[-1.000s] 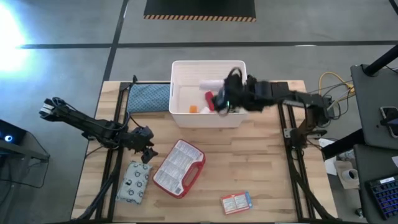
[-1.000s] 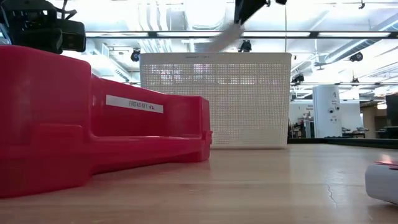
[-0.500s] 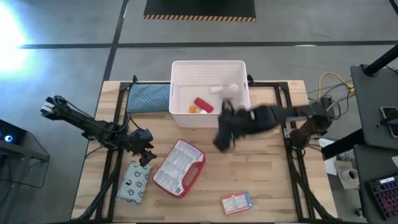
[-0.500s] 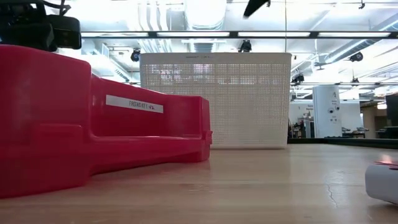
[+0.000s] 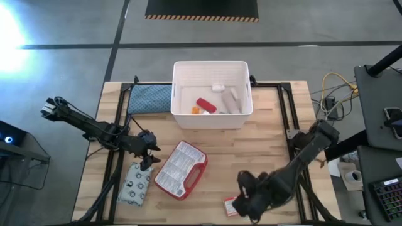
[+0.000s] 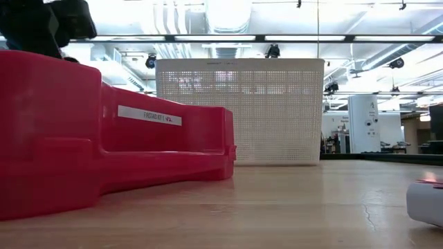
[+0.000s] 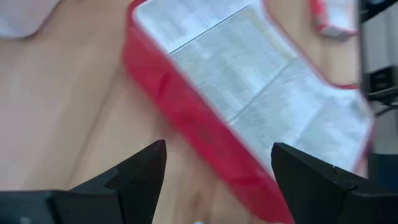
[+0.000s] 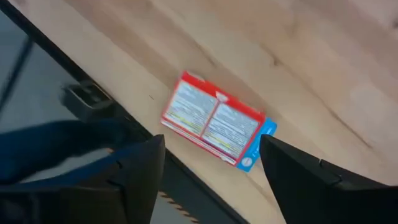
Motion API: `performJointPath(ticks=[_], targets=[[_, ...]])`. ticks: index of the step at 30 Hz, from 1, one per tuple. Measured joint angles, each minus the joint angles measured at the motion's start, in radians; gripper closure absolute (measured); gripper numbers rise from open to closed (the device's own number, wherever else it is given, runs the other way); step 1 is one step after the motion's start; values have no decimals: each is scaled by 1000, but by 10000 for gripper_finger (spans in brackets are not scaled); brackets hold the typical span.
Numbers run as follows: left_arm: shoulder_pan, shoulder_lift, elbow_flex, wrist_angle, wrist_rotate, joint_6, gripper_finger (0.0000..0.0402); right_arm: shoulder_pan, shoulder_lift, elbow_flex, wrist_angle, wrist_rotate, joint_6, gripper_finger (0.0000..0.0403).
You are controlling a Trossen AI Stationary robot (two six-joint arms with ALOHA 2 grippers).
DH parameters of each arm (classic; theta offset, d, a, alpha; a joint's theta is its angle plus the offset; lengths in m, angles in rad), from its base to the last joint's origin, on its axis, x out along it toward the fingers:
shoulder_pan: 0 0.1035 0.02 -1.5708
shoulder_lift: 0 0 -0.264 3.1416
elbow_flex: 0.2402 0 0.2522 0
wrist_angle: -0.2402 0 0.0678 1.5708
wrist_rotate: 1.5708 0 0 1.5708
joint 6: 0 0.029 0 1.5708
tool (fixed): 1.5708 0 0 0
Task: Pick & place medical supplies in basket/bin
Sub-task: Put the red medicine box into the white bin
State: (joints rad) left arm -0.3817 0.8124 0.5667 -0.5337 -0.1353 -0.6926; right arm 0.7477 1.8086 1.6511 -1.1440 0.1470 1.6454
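from my overhead feed i see the white basket (image 5: 212, 117) at the far middle of the table (image 5: 264, 150), with a red cylinder (image 5: 206, 105), a small orange item (image 5: 195, 110) and some pale tubes (image 5: 228, 100) lying inside it. my right gripper (image 5: 246, 199) is down at the near edge of the table, over the small box (image 5: 230, 206), which it partly covers from above. in the right wrist feed the small box (image 8: 216, 122), red-edged with a blue end, lies flat on the wood close to the table edge, and the 2 fingers (image 8: 134, 171) stand wide apart on either side of it, holding nothing.

my left gripper (image 5: 147, 158) sits at the left part of the table, between the grey-white patterned pouch (image 5: 135, 184) and the flat red-edged case (image 5: 181, 169). the left wrist feed looks onto the case (image 7: 249, 118) with its white printed front, and those fingers (image 7: 138, 174) are also spread apart and empty; i cannot tell if they touch the case.

the blue quilted pad (image 5: 151, 98) lies just beside the basket's left wall. at table level the case (image 6: 104, 152) fills the left foreground, the basket (image 6: 239, 111) stands behind it, and a corner of the box (image 6: 426, 198) shows at the right.
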Motion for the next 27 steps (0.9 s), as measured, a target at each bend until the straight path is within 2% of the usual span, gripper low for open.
performJointPath(ticks=[5, 10, 13, 15, 18, 21, 27], targets=[[0, 0, 1, 89, 43, -11, 133, 61, 74, -7, 39, -41, 25, 160], [0, 1, 1, 239, 64, -109, 133, 88, 145, -11, 74, -215, 129, 167], [0, 8, 1, 384, 63, -170, 133, 111, 192, -13, 78, -252, 101, 168], [0, 21, 2, 502, 56, -186, 133, 132, 223, -3, 80, -209, 48, 165], [0, 51, 3, 655, 56, -188, 133, 167, 265, 36, 72, -56, -82, 159], [0, 93, 13, 719, 55, -194, 133, 190, 312, 78, -6, 49, -185, 153], [-1, 224, 70, 717, 54, -258, 133, 215, 397, 106, -54, 86, -373, 130]])
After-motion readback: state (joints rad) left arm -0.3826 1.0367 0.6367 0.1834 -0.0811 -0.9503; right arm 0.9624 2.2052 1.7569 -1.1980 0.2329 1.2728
